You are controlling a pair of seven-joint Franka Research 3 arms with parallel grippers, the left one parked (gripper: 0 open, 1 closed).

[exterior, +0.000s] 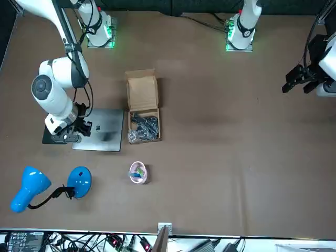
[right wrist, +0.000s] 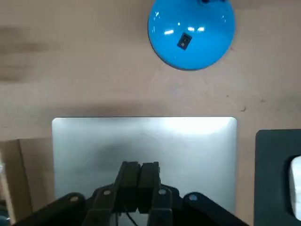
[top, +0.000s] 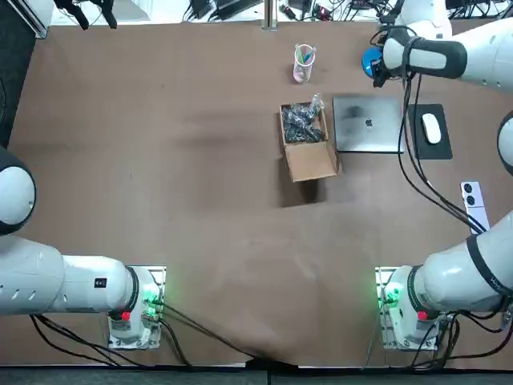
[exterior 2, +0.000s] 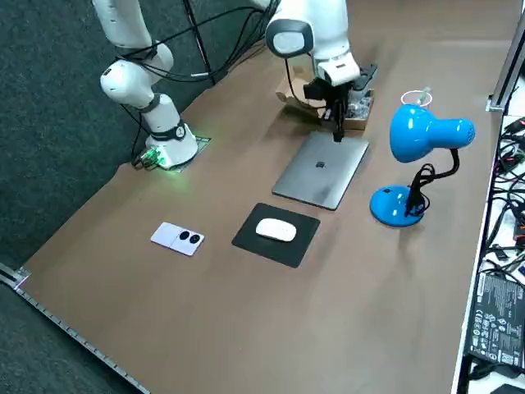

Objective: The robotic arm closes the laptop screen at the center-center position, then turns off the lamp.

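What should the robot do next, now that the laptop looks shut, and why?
Probably move the right gripper from over the laptop toward the blue lamp base, aiming at its small black switch. The laptop lid lies flat and closed, so that step looks done. The gripper is shut, ready to press, and the switch sits uncovered just beyond the laptop's far edge.

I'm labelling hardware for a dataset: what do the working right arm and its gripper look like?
The right arm has rounded white links with dark grey joint bands; black cables trail along it, and its base glows green. The right gripper, above the closed laptop, is black, its two slim fingers shut together.
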